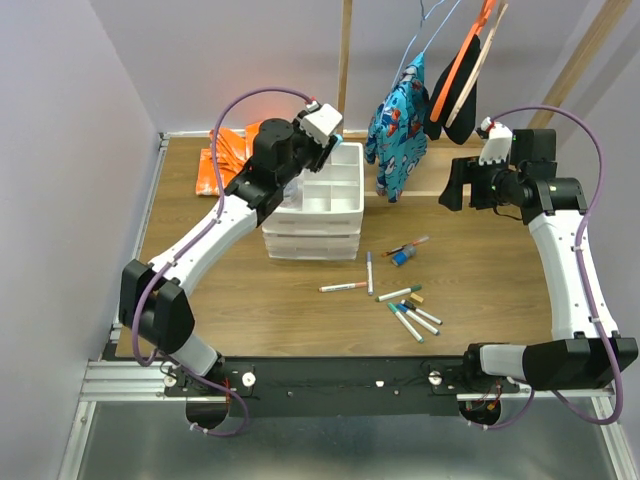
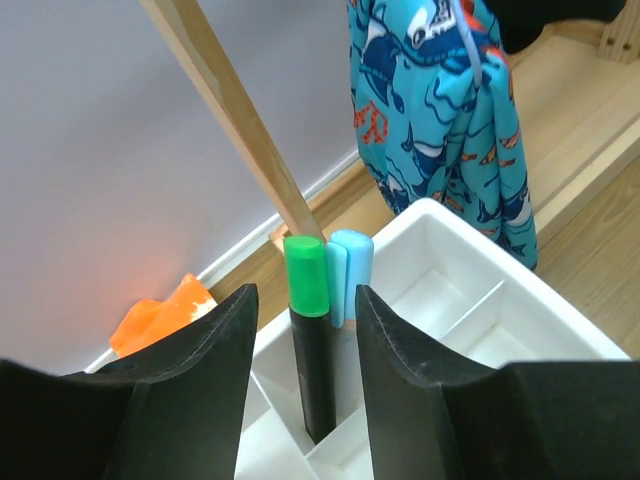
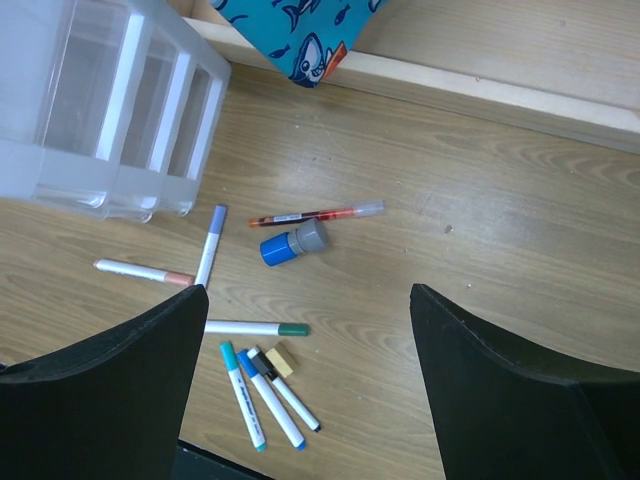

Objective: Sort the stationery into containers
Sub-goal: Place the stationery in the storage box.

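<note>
The white drawer unit [image 1: 330, 225] stands at the back centre of the table. My left gripper [image 1: 298, 183] hangs over its top tray [image 2: 470, 300], open. A green-capped black highlighter [image 2: 312, 340] stands upright in a compartment between my fingers, touching neither. A light blue highlighter [image 2: 352, 265] stands right beside it. My right gripper [image 3: 307, 290] is open and empty, high above the loose items. Those are a red pen [image 3: 315, 214], a stubby blue and grey item [image 3: 293, 243], several white markers [image 3: 255, 328] and a tan block [image 3: 279, 361].
An orange cloth [image 1: 225, 150] lies at the back left. A blue patterned shirt [image 1: 400, 125] and dark items hang from a wooden frame [image 1: 345, 60] behind the drawer unit. Grey walls close the left and back sides.
</note>
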You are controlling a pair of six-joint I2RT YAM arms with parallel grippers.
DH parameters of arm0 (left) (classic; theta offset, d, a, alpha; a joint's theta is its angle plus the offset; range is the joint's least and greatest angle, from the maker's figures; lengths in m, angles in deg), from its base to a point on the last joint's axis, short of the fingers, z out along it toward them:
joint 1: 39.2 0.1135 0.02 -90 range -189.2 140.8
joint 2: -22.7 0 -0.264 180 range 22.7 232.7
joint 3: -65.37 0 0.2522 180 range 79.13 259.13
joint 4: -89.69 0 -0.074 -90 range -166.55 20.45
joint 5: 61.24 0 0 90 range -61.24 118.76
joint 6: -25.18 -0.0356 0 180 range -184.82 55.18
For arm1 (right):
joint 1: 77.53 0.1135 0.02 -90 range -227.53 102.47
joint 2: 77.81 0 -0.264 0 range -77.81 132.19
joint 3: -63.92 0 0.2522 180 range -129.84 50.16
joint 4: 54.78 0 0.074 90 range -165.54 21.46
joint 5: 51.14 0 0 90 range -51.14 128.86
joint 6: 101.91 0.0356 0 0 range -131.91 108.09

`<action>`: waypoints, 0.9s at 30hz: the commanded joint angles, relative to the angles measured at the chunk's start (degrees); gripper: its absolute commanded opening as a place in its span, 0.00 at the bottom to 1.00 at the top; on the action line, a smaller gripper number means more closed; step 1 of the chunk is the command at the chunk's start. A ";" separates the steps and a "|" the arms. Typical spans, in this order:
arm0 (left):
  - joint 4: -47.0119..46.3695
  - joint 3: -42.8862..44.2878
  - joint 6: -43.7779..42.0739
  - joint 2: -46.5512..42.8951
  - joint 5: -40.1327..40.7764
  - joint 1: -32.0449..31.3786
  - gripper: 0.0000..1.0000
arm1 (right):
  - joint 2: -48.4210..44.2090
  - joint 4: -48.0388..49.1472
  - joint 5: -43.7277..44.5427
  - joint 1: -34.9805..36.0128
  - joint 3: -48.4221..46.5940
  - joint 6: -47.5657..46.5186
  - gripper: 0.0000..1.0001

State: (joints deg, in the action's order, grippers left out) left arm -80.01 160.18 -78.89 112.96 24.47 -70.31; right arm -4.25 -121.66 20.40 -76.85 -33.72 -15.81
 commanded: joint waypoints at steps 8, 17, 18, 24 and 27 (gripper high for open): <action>6.18 4.74 2.47 -13.34 -14.14 0.00 0.57 | 0.97 -1.36 -2.99 -0.34 -2.78 -4.18 0.90; 19.00 -14.31 0.89 -32.76 -28.46 -2.28 0.61 | -0.26 -8.04 -9.13 -0.16 3.00 -24.90 0.84; 22.33 -16.00 0.01 -33.91 -29.53 -2.46 0.61 | -0.35 -8.74 -9.92 -0.07 4.06 -29.54 0.82; 29.11 -28.84 -6.29 -39.81 -32.26 -3.34 0.61 | -2.89 -6.74 -5.37 8.50 13.01 -38.71 0.80; 34.28 -31.49 -13.86 -38.50 -32.27 -5.79 0.60 | -4.12 -3.22 -1.06 13.36 16.97 -40.30 0.80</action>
State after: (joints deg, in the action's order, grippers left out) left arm -56.01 131.88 -82.39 73.86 -4.25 -73.62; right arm -5.04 -127.30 14.83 -69.96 -21.45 -48.29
